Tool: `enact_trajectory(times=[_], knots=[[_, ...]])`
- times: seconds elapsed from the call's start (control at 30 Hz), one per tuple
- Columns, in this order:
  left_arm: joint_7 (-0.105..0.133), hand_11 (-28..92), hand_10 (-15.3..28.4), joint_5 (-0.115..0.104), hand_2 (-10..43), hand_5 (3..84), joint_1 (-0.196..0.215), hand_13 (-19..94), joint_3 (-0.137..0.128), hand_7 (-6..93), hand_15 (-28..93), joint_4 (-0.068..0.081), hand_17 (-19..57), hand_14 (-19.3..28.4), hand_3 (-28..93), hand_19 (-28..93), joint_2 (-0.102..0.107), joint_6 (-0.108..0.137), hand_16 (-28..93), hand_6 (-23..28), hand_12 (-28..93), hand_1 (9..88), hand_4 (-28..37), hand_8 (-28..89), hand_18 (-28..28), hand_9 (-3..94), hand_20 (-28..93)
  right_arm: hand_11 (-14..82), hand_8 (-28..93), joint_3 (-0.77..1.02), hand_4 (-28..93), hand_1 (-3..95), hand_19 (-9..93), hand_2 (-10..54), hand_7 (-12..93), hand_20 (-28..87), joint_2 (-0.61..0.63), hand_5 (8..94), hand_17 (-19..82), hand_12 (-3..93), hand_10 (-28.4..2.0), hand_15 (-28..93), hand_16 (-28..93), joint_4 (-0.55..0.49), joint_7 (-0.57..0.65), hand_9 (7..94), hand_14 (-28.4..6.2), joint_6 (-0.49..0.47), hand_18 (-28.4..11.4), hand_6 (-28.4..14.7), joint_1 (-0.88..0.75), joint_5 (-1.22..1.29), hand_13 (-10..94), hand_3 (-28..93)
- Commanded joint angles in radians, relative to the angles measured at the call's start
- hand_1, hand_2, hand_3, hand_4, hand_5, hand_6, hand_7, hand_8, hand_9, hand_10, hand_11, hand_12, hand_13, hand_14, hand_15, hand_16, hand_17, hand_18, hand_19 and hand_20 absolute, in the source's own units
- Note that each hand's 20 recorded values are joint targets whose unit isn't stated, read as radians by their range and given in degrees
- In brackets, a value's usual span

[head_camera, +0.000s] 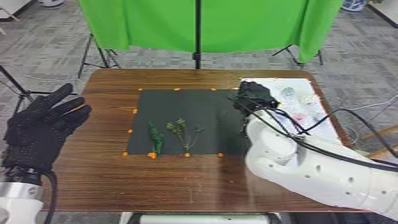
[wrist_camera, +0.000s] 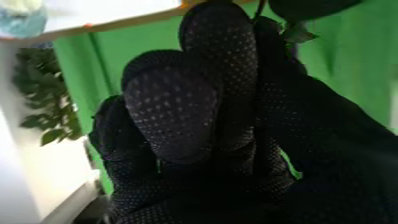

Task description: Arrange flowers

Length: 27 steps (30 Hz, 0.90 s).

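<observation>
Flat black rectangular mat (head_camera: 191, 107): spread on the brown wooden worktop (head_camera: 178, 180), with small orange marks along the edges.
Dark green leafy sprig (head_camera: 156, 138): laid on the mat, near its left edge, tip pointing to its far edge.
Thin, branching green sprig (head_camera: 186, 134): also on the mat, to the right of the leafy one, apart from it.
Smooth white sheet (head_camera: 271, 82): just to the right of the mat, bearing small pale blue and pink flower pieces (head_camera: 287, 92), too tiny to name surely.
Black-gloved right hand (head_camera: 256, 95): at the mat's far right corner, with fingers together and thumb closed on a thin dark stem (wrist_camera: 260, 8) bearing a green leaf (wrist_camera: 298, 34); firmness of grip impossible to tell.
Black-gloved left hand (head_camera: 49, 125): left of the mat, with fingers apart and nothing in them.
Step in hand: probably bringing one more stem from the sheet side to the mat.
Next move: likely to carry the stem over the mat, turn it in line with both sprigs, lower it gently to their right, then release without dragging either.
</observation>
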Motion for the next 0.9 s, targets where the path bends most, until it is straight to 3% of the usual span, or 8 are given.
enact_trajectory(times=[0.03, 0.2, 0.27, 0.47, 0.57, 0.67, 0.9], knots=[[-0.027, 29, 21.4, 0.009, 7.9, 36.5, 0.018, 24, -0.006, 15.1, 50, -0.004, -7.7, 27.8, 78, 62, -0.004, 0.005, -9, 10.1, 12, 21.8, -26.4, -10, 26.2, 33.6, 12, 33.1, 15, -0.027, -27, 54.7, 93, -9.5, 21, 32, -0.031, 88.6, 51, 20.9, -9.5, 61, 19, -0.040, 0.008, 93.7, -5.4, -0.021, -21.9, -3.6, -0.086, -0.033, 90, 75], [-0.029, 29, 21.5, 0.007, 7.9, 36.5, 0.022, 24, -0.006, 15.0, 50, -0.005, -6.8, 27.9, 78, 64, -0.007, 0.011, -9, 10.1, 12, 21.7, -26.4, -10, 26.5, 33.6, 13, 33.2, 15, -0.039, -27, 54.7, 93, -9.5, 21, 33, -0.047, 88.9, 51, 20.9, -9.5, 61, 19, -0.055, 0.007, 93.7, -5.5, -0.041, -21.9, -3.8, -0.109, -0.038, 90, 75], [-0.044, 29, 21.4, 0.009, 7.9, 36.5, 0.011, 24, -0.006, 15.0, 50, -0.003, -6.8, 27.9, 78, 64, -0.009, 0.008, -9, 10.1, 12, 21.7, -26.4, -10, 26.4, 33.6, 13, 33.3, 15, -0.046, -27, 54.6, 93, -9.5, 21, 34, -0.060, 88.9, 51, 20.8, -9.6, 62, 18, -0.064, 0.007, 93.7, -5.6, -0.054, -21.9, -3.7, -0.117, -0.037, 90, 75], [-0.060, 29, 21.4, 0.012, 8.0, 36.5, -0.006, 24, -0.002, 14.9, 50, 0.001, -7.0, 27.9, 78, 63, -0.010, 0.006, -9, 10.2, 12, 21.8, -26.4, -10, 26.3, 33.6, 13, 33.8, 15, -0.080, -27, 54.6, 93, -9.5, 21, 34, -0.076, 89.1, 51, 20.7, -9.4, 62, 18, -0.066, 0.004, 93.7, -5.5, -0.069, -22.1, -3.8, -0.117, -0.040, 90, 75], [-0.053, 29, 21.5, 0.013, 8.0, 36.5, -0.008, 24, -0.003, 15.0, 50, 0.001, -7.0, 27.9, 78, 63, -0.007, 0.003, -9, 10.1, 12, 21.9, -26.4, -10, 26.3, 33.6, 13, 34.1, 15, -0.110, -27, 54.4, 93, -9.5, 21, 34, -0.087, 89.1, 51, 20.6, -9.5, 62, 18, -0.062, 0.010, 93.7, -5.4, -0.053, -22.1, -3.8, -0.094, -0.033, 90, 75], [-0.067, 29, 21.5, 0.012, 7.9, 36.6, -0.023, 24, 0.005, 15.0, 50, 0.005, -7.0, 28.0, 78, 63, -0.009, 0.006, -9, 10.2, 12, 21.8, -26.4, -10, 26.3, 33.6, 13, 34.7, 15, -0.112, -27, 54.3, 93, -9.5, 21, 35, -0.101, 89.1, 51, 20.3, -9.4, 62, 18, -0.048, 0.010, 93.7, -5.2, -0.065, -22.2, -3.5, -0.090, -0.031, 90, 75], [-0.067, 29, 21.5, 0.014, 7.9, 36.6, -0.029, 24, 0.011, 15.0, 50, 0.009, -7.0, 28.0, 78, 63, -0.005, 0.000, -9, 10.2, 12, 21.8, -26.5, -10, 26.4, 33.6, 13, 35.4, 16, -0.129, -27, 54.3, 93, -9.5, 22, 35, -0.132, 88.2, 51, 19.3, -9.4, 63, 18, -0.002, 0.030, 93.7, -5.1, -0.053, -22.2, -3.6, -0.057, -0.020, 90, 74]])
